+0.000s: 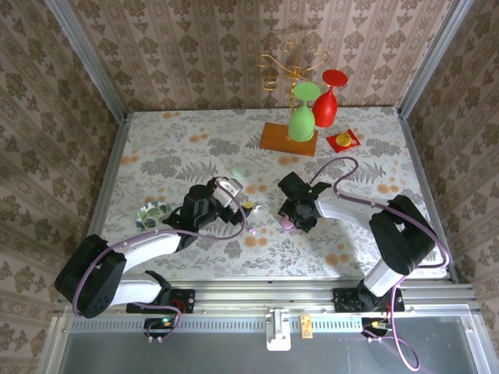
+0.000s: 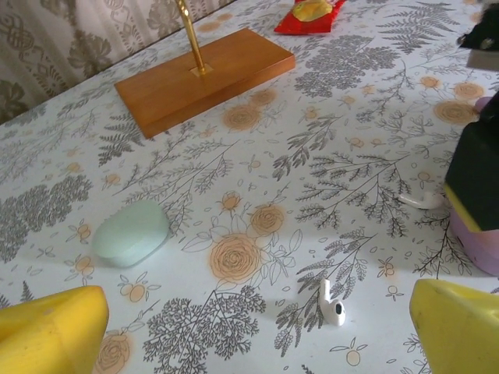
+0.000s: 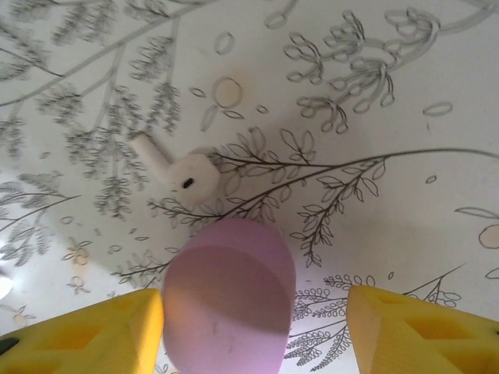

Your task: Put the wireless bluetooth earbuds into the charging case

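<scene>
**Two loose earbuds, one case between open jaws**

Near the middle of the table point(image 1: 156, 148), between the two arms, lie both white earbuds. One earbud point(image 3: 183, 175) rests on its side just beyond the purple case point(image 3: 230, 300). The second earbud point(image 2: 333, 304) lies flat ahead of the left gripper point(image 2: 261, 315).

Each bud is a glossy hard-plastic piece with a rounded head and a short straight stem. I judge them very light, stiff and slippery. They would likely skid on the smooth printed cloth or squirt out of a pinch on the curved head. The stem gives two nearly parallel sides, so a grip across it looks safest, with gentle closing.

The purple case is a smooth matte pebble with no flat face to bear on, so it may roll or slide when pushed. I cannot tell whether its lid is up.

The right gripper point(image 3: 257, 327) stands open astride that case. Its yellow pad on one side is at or against the case, and the other pad is clearly apart from it. The left gripper is spread wide and holds nothing.

A mint case point(image 2: 131, 232), another rounded pebble, sits farther left. A wooden stand base point(image 2: 207, 78) with a brass rod stands at the far side.
</scene>
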